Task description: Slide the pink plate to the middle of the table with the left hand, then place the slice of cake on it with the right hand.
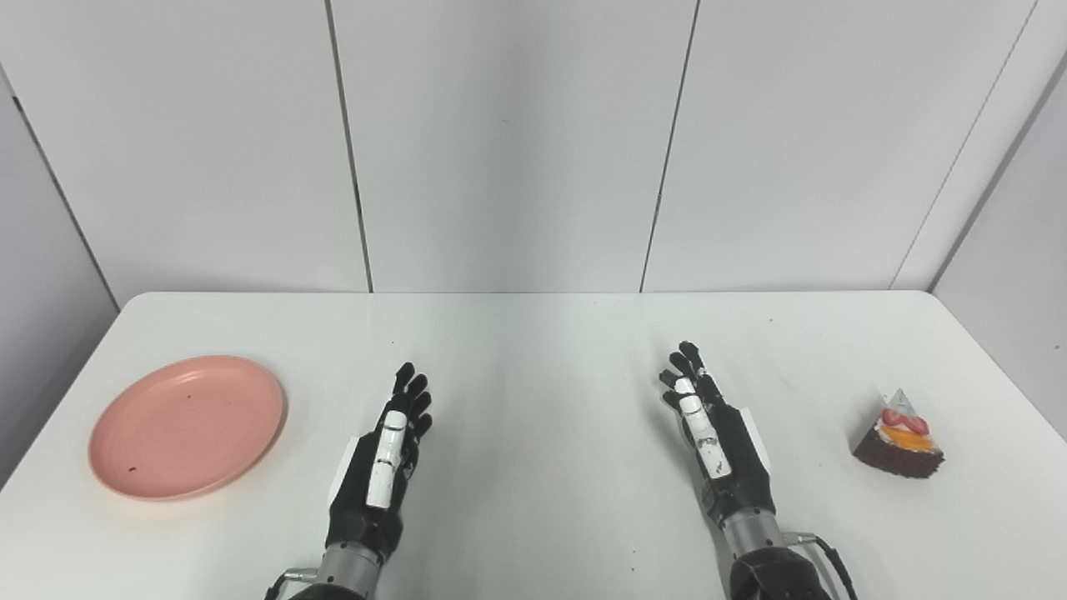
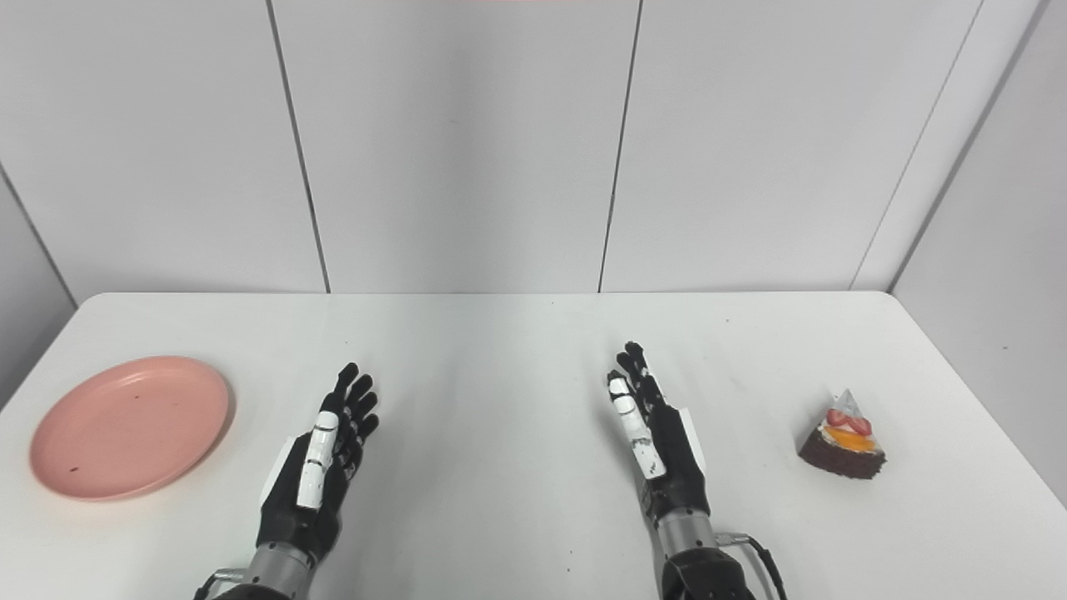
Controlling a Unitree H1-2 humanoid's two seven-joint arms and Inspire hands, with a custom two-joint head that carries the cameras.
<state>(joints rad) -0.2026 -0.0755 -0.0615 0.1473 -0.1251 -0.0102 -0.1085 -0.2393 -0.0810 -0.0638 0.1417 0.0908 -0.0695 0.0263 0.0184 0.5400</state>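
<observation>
White wall panels back a white table (image 1: 533, 517) on which nothing has yet been moved. Risks, as judged: the pink plate (image 1: 187, 427) lies close to the table's left edge, so a push applied off-centre could spin it or send it toward that edge; the slice of cake (image 1: 899, 437), small and tall, could tip or be crushed under a careless grip. Left hand (image 1: 385, 467), fingers extended and empty, rests near the plate on its right, not touching. Right hand (image 1: 713, 437), likewise spread and empty, lies well apart from the cake at the table's far right.
</observation>
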